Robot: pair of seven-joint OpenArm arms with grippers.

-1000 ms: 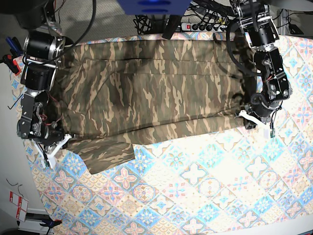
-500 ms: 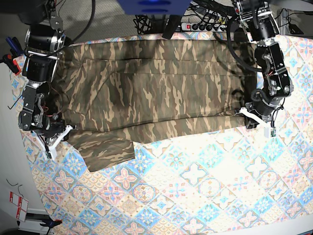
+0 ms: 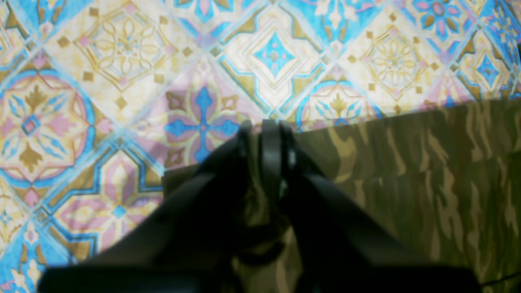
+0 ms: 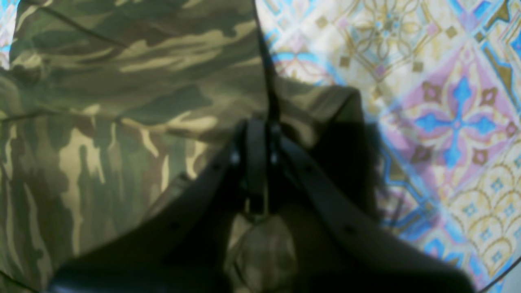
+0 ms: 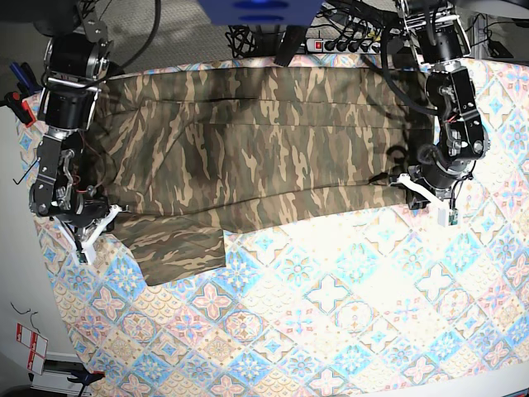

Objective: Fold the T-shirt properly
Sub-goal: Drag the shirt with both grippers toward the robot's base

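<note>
The camouflage T-shirt (image 5: pixel 264 141) lies spread across the back half of the table, its front part folded over lengthwise. One sleeve (image 5: pixel 182 252) sticks out toward the front at the left. My left gripper (image 5: pixel 411 184) is shut on the shirt's front edge at the right end. In the left wrist view its closed fingertips (image 3: pixel 270 128) pinch the cloth hem (image 3: pixel 407 162) well above the tablecloth. At the left end my right gripper (image 5: pixel 103 219) is also shut on the shirt. Its black fingers (image 4: pixel 255 142) clamp a raised fold of camouflage cloth (image 4: pixel 122 101).
A pastel blue-pink patterned tablecloth (image 5: pixel 347 314) covers the table in front of the shirt. A power strip (image 5: pixel 347 41) and cables lie behind the back edge. Small tools (image 5: pixel 16 91) sit off the table's left side, where the edge is close to my right arm.
Both grippers have moved toward the back of the table, drawing the shirt's front edge back with them. The folded band has narrowed and more tablecloth shows in front.
</note>
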